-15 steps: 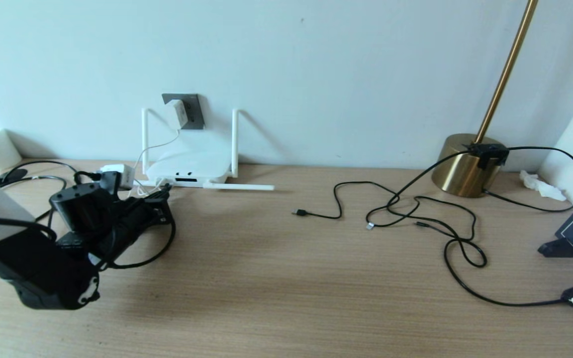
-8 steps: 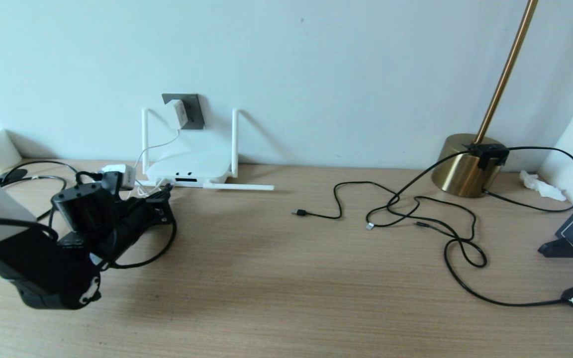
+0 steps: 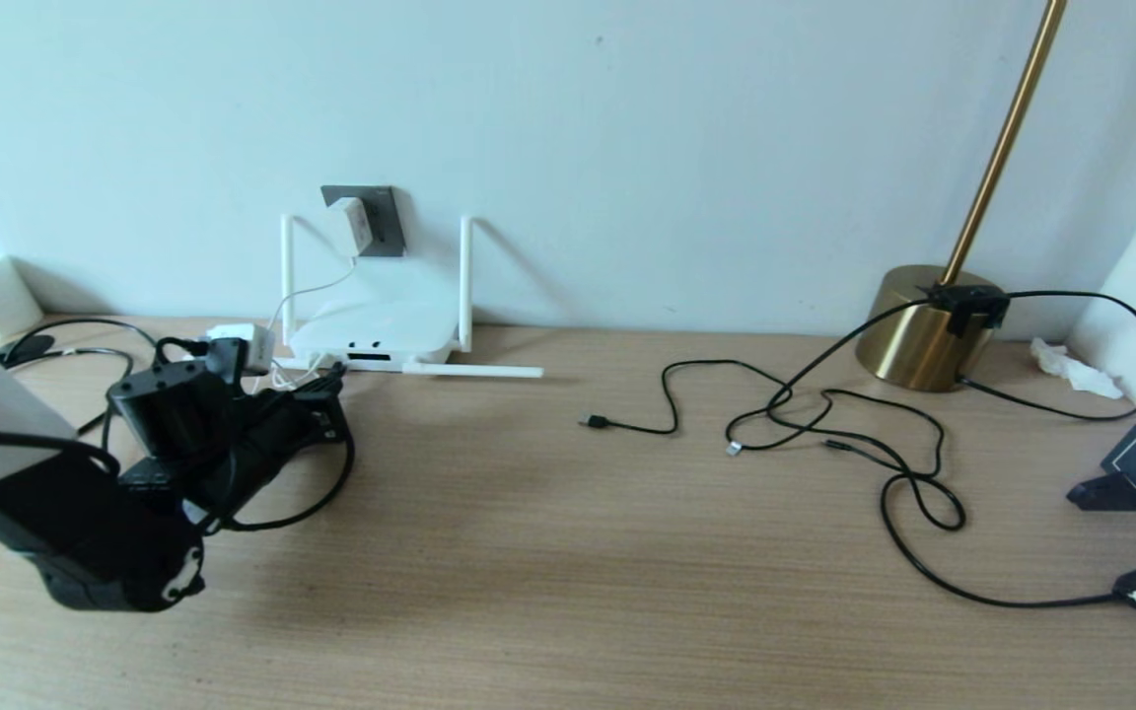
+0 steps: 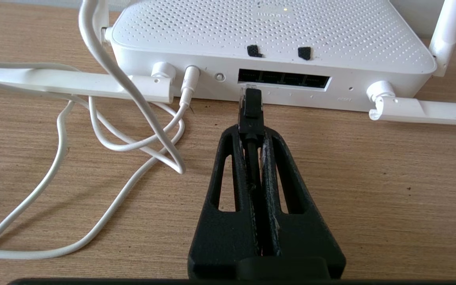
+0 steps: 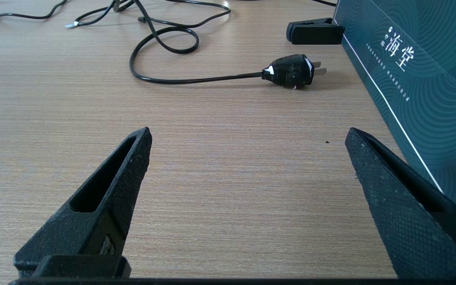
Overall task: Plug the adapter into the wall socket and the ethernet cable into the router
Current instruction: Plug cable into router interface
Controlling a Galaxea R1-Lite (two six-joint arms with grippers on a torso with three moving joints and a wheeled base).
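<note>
My left hand (image 4: 251, 136) clamps ethernet cable (image 4: 250, 105) just behind connector, so clear tip points straight at router (image 4: 275, 35) leftmost port, nearly touching. Adapter (image 3: 352, 226) sits in wall socket (image 3: 383, 219). Right hand (image 5: 247, 138) open, idle over worktop (image 5: 220, 158).

Table (image 3: 568, 552): pale wood-grain top, matt, fine straight lines.
Router (image 4: 267, 31): white plastic just ahead of the left gripper (image 4: 251, 132), satin, lid dotted with tiny holes.
Ethernet cable (image 4: 251, 107): black sheath, clear plastic connector tip, pinched between the fingers.
Left gripper fingers (image 4: 236, 166): black, rough, grainy plastic, scuffed pale along the inner edges.
Right gripper (image 5: 247, 136): black plastic with cross-hatched pads, matt.
Lamp base (image 3: 918, 330): brushed gold metal, soft sheen, far to the left gripper's right.
Box (image 5: 422, 79): teal card, faint wave pattern, beside the right gripper.
</note>
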